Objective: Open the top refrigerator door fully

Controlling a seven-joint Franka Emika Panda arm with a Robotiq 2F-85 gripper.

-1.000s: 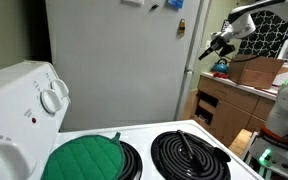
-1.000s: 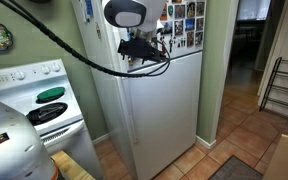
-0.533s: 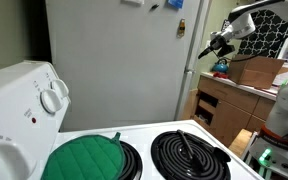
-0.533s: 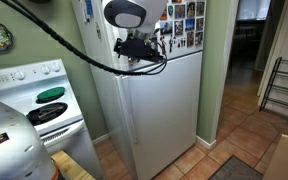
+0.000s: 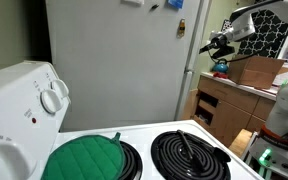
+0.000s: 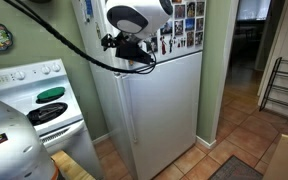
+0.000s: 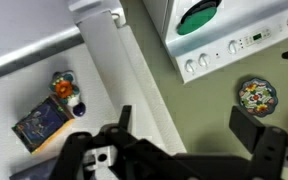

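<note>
The top refrigerator door is the upper white front door with photos on it, and it looks shut against the fridge body. My gripper hangs at that door's height, by the fridge corner on the stove side. It also shows past the fridge's front edge in an exterior view. In the wrist view the gripper is open and empty. A white fridge edge and green wall show between and beyond its fingers.
The lower fridge door sits under the top one. The wide side panel carries magnets. A white stove with a green pad stands beside the fridge. Wooden drawers and a doorway lie beyond.
The gripper has moved along the fridge front toward the corner on the stove side, at about the same height. The doors have not moved.
</note>
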